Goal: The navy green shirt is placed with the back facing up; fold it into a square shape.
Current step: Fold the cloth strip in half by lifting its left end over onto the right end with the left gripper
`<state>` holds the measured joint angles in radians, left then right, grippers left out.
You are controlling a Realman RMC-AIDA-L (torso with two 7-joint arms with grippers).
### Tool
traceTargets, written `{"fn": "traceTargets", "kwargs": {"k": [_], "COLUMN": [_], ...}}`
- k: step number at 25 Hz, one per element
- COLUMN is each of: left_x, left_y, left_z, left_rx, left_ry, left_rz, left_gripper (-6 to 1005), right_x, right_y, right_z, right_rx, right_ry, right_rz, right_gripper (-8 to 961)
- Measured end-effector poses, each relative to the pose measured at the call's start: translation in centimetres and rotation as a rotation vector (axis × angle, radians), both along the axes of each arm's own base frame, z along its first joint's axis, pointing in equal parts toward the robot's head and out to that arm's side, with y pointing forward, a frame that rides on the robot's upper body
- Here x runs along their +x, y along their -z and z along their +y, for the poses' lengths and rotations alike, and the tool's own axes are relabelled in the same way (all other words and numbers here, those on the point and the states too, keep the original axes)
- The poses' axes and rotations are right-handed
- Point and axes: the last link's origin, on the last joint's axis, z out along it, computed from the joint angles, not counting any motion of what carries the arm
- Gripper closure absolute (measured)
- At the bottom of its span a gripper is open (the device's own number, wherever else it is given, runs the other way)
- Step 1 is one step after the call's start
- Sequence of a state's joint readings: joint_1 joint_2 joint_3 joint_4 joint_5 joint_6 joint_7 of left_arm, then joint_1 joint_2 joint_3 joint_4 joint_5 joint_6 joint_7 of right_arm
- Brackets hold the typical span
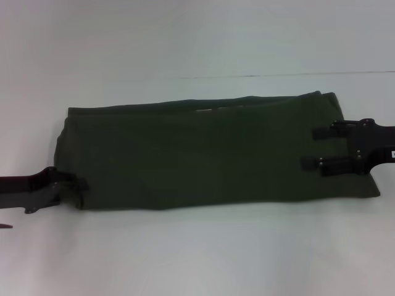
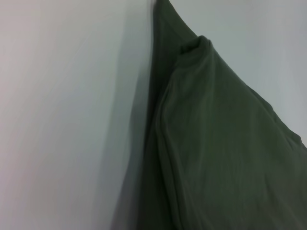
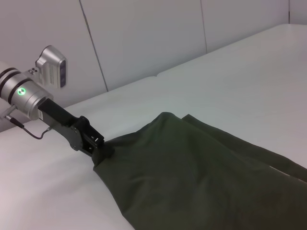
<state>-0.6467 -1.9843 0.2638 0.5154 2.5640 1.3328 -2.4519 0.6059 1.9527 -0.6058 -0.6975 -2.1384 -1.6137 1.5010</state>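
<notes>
White table; pale panelled wall w/ vertical seams behind.

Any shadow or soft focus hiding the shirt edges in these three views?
Head view: navy green shirt so dark its folds barely show. Left wrist view: soft shadow band on the table blurs the cloth edge. Right wrist view: evenly lit, left gripper at the shirt corner clear.

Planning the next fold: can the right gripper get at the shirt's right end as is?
Probably yes. The right gripper is open, already over the shirt's right end, nothing between them. The left gripper is at the opposite near corner, out of the way.
</notes>
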Motion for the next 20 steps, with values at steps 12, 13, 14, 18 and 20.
{"fn": "traceTargets", "kwargs": {"k": [12, 13, 14, 18, 20], "left_x": [0.04, 0.05, 0.05, 0.03, 0.08], "left_y": [-0.06, -0.05, -0.05, -0.05, 0.12], "left_z": [0.09, 0.1, 0.1, 0.1, 0.15], "left_rx": [0.002, 0.002, 0.002, 0.001, -0.018], "left_ry": [0.002, 0.002, 0.002, 0.006, 0.035], "left_rz": [0.001, 0.001, 0.001, 0.005, 0.038], "left_gripper": [675, 677, 679, 688, 693], "right_x": [-0.04, -0.04, -0.05, -0.06, -0.06], "right_y": [0.05, 0.05, 0.05, 0.06, 0.06], "right_z": [0.0, 0.0, 0.0, 0.01, 0.01], "right_rx": [-0.001, -0.001, -0.001, -0.001, -0.001], "right_ry": [0.0, 0.0, 0.0, -0.001, -0.001], "right_rz": [0.001, 0.001, 0.001, 0.001, 0.001], "right_gripper": [28, 28, 28, 29, 29]}}
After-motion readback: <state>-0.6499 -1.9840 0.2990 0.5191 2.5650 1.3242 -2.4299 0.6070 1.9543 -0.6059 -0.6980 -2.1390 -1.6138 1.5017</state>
